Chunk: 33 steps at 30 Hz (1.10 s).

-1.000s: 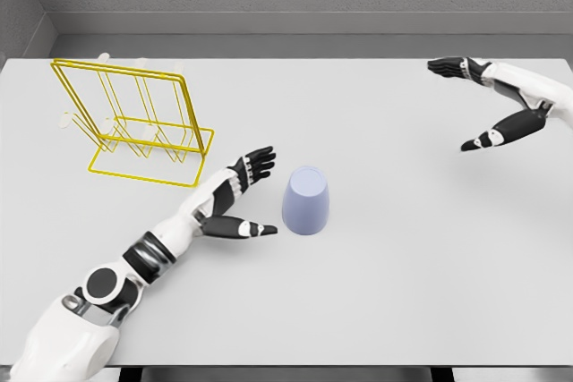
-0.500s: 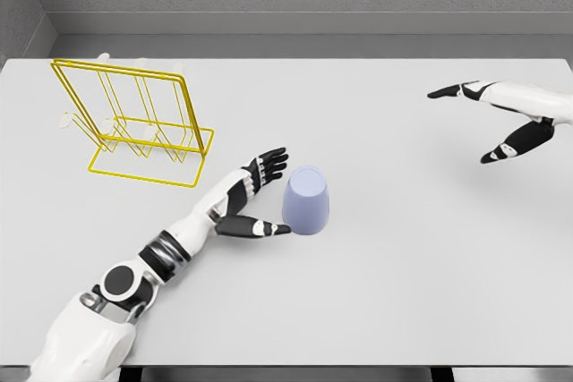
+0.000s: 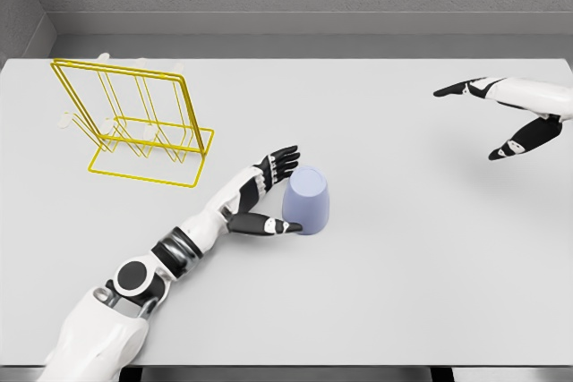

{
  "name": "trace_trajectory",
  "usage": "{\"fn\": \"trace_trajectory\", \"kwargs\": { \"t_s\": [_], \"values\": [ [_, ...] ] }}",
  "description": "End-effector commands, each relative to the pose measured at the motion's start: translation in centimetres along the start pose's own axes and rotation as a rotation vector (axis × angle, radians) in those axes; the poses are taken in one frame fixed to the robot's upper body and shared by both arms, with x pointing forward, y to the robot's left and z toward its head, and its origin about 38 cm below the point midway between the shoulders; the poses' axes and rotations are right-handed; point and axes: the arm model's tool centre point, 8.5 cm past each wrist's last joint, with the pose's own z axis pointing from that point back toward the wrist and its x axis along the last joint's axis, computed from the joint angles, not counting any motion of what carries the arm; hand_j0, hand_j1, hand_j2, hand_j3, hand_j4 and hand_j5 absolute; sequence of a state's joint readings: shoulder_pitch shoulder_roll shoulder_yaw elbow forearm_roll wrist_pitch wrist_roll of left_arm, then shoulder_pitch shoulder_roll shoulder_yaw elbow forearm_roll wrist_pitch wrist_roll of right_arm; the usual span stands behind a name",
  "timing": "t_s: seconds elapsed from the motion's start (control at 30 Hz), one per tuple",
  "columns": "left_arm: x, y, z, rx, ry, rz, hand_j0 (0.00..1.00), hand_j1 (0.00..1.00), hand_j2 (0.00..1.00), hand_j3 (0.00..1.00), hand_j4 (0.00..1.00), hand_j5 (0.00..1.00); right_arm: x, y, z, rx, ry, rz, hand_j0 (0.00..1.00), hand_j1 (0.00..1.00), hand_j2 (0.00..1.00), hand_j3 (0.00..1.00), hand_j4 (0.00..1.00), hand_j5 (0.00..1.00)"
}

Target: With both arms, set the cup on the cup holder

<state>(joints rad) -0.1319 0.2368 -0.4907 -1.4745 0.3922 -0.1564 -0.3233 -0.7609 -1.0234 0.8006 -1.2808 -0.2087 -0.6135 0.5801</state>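
Observation:
A pale lavender cup stands upside down near the middle of the white table. My left hand is right beside its left side, fingers spread behind the cup and thumb touching its lower front edge. The hand is open, not closed around the cup. A yellow wire cup holder stands at the back left, well apart from the cup. My right hand hovers open at the far right, far from both.
The table's front edge runs along the bottom of the view. A grey wall rises behind the table's far edge. A few small pale pegs poke out around the wire holder.
My left hand has slid right until its thumb and fingers reach the cup's left side. The right hand has drifted further right toward the edge of view. The cup has not moved.

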Motion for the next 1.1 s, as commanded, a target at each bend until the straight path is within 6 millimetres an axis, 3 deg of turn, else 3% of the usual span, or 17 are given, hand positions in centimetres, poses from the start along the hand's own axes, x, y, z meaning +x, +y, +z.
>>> {"fn": "trace_trajectory", "kwargs": {
  "t_s": [0.0,0.27,0.53,1.07],
  "values": [
    [0.0,0.0,0.0,0.000,-0.001,0.005,1.00,1.00,1.00,1.00,1.00,1.00,0.0,-0.1,0.0,-0.006,-0.002,-0.006,1.00,1.00,1.00,1.00,1.00,1.00],
    [-0.2,-0.4,-0.3,-0.001,-0.002,0.016,1.00,1.00,1.00,1.00,1.00,1.00,0.0,0.1,0.0,-0.003,-0.002,-0.007,1.00,1.00,1.00,1.00,1.00,1.00],
    [-0.6,-0.7,-1.0,0.001,0.013,0.031,1.00,1.00,1.00,1.00,1.00,1.00,0.2,-1.3,0.4,-0.042,-0.002,0.009,1.00,1.00,1.00,1.00,1.00,1.00],
    [-0.5,-0.6,-1.1,-0.002,0.015,0.029,1.00,1.00,1.00,1.00,1.00,1.00,-0.3,-1.0,0.6,-0.043,0.010,-0.005,1.00,1.00,1.00,1.00,1.00,1.00]
  ]
}}
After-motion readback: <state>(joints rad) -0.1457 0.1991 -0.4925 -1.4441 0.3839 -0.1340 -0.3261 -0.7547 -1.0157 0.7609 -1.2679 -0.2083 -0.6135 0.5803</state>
